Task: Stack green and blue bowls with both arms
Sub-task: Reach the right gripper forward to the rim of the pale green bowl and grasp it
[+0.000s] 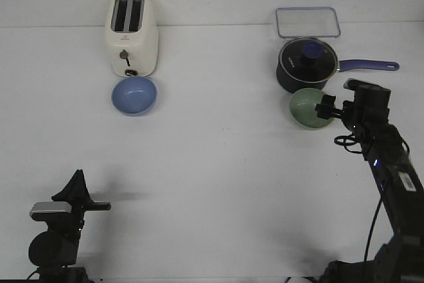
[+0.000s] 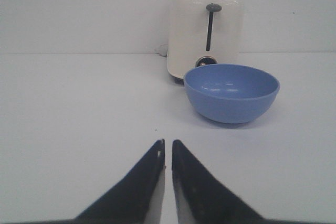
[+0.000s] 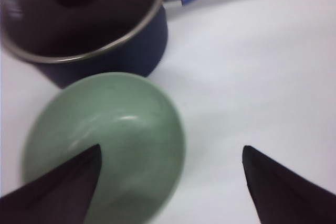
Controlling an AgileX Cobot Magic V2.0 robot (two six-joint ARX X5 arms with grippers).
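Observation:
The green bowl (image 1: 306,107) sits on the white table just in front of the navy saucepan. My right gripper (image 1: 326,109) is open at the bowl's right rim. In the right wrist view one finger is over the green bowl's (image 3: 110,140) inside and the other is outside it over the table, with the right gripper (image 3: 172,153) straddling the rim. The blue bowl (image 1: 135,95) stands in front of the toaster at the back left. My left gripper (image 1: 99,206) is shut and empty at the near left, far from it. In the left wrist view the blue bowl (image 2: 231,92) lies ahead of the left gripper (image 2: 168,142).
A cream toaster (image 1: 132,34) stands behind the blue bowl, also seen in the left wrist view (image 2: 206,32). A navy saucepan (image 1: 308,64) with a long handle touches or nearly touches the green bowl. A transparent lid (image 1: 307,22) lies behind the pan.

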